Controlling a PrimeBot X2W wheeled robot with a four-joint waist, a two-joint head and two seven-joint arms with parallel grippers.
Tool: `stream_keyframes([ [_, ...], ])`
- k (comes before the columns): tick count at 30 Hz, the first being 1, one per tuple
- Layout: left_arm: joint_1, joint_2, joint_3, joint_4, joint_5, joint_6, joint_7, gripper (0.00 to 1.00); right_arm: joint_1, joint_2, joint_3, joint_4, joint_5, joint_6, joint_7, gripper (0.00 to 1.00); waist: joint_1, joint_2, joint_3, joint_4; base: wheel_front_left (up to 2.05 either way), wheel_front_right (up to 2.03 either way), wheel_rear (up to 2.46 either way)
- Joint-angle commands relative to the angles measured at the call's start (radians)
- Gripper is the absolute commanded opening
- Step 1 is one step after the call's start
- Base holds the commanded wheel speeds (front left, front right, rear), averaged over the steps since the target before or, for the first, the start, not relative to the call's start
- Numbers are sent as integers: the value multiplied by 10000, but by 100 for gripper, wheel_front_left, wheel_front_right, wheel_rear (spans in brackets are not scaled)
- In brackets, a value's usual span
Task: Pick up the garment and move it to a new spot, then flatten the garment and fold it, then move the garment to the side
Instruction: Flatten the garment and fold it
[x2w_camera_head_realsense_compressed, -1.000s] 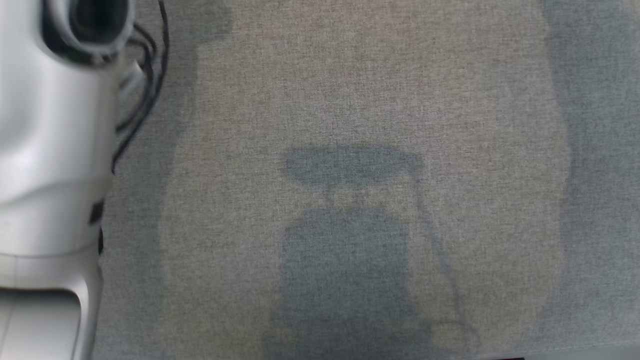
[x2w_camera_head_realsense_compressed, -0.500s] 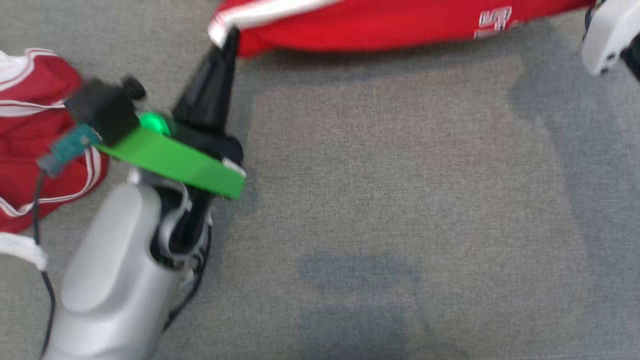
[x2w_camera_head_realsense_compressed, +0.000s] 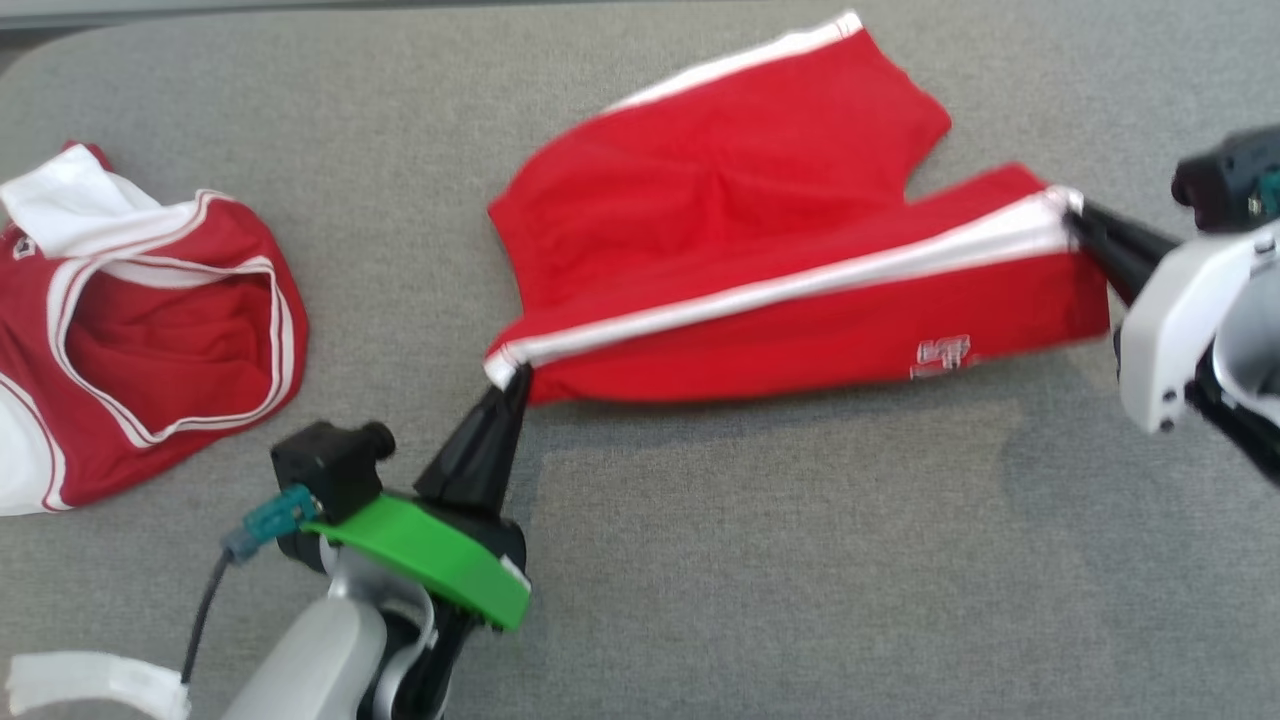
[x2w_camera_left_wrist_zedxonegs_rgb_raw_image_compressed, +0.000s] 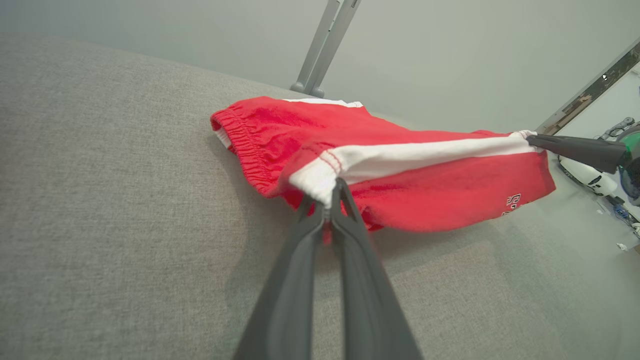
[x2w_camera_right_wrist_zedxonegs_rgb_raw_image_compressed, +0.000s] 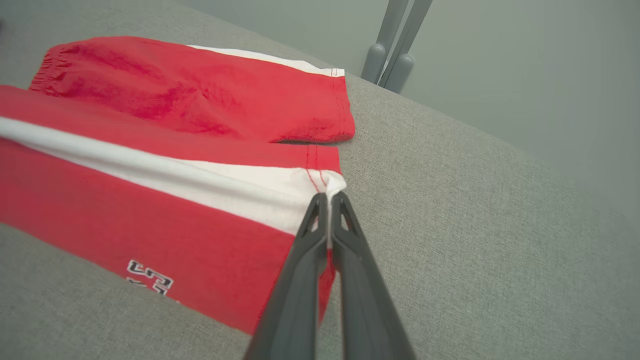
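The left gripper (x2w_camera_head_realsense_compressed: 515, 383) is clamped tight on the corner where the white side stripe (x2w_camera_head_realsense_compressed: 780, 290) meets the elastic waistband (x2w_camera_left_wrist_zedxonegs_rgb_raw_image_compressed: 240, 140). Its two fingers are pressed together with only a small bite of cloth between them. The right gripper (x2w_camera_head_realsense_compressed: 1078, 215) is pinched just as closely on the other end of that stripe, at the leg hem (x2w_camera_right_wrist_zedxonegs_rgb_raw_image_compressed: 320, 170). Between them the red shorts (x2w_camera_head_realsense_compressed: 760, 200) hang taut along the stripe. The near panel with the printed logo (x2w_camera_head_realsense_compressed: 940, 355) is lifted and drooping, while the far leg rests on the grey padded surface (x2w_camera_head_realsense_compressed: 760, 560). This looks like the laying-out part of the job, with the garment carried to its spot and about to be set flat. To do it well, both arms should hold even tension so the stripe stays straight, and they should come down together rather than one end first. A slight draw toward the robot as they lower would let the hanging panel unroll onto the surface rather than tuck under itself. Both bites are shallow, so a hard pull apart could slip a corner free. The red and white jersey (x2w_camera_head_realsense_compressed: 150, 330) lies well apart on the left, out of the way.
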Motion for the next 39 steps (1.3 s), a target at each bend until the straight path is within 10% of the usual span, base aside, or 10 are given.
stream_keyframes([
  [1,440,165,-65,-62,77,114,27,0,692,33,-264,-255,83,-17,204,0,1,0,-931,89,0,0,0],
  [17,2248,527,-679,-1413,226,608,141,0,4717,1334,-2805,-3275,-447,-15,1256,0,1,0,-1450,3,0,0,0],
  [39,-1130,-610,-425,79,99,142,341,0,-791,371,-324,499,-319,-15,505,0,1,0,403,764,0,0,0],
])
